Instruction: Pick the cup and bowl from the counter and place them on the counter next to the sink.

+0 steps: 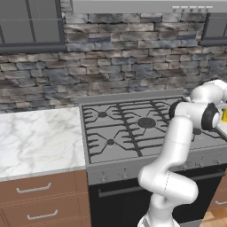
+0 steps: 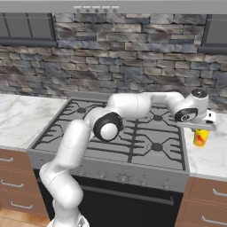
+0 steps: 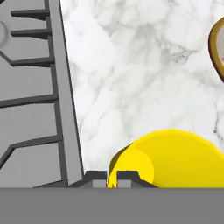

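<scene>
Here the cup (image 2: pixel 200 137) hangs upright (mouth up), jaws clamped on its rim, above the counter (image 2: pixel 213 157).

White Franka arm (image 2: pixel 133 106) reaches right across the grey gas stove top (image 2: pixel 133 133), wrist pointed down, dark two-finger gripper (image 3: pixel 112 178) clamped onto the small yellow cup's (image 2: pixel 200 137) rim.
</scene>
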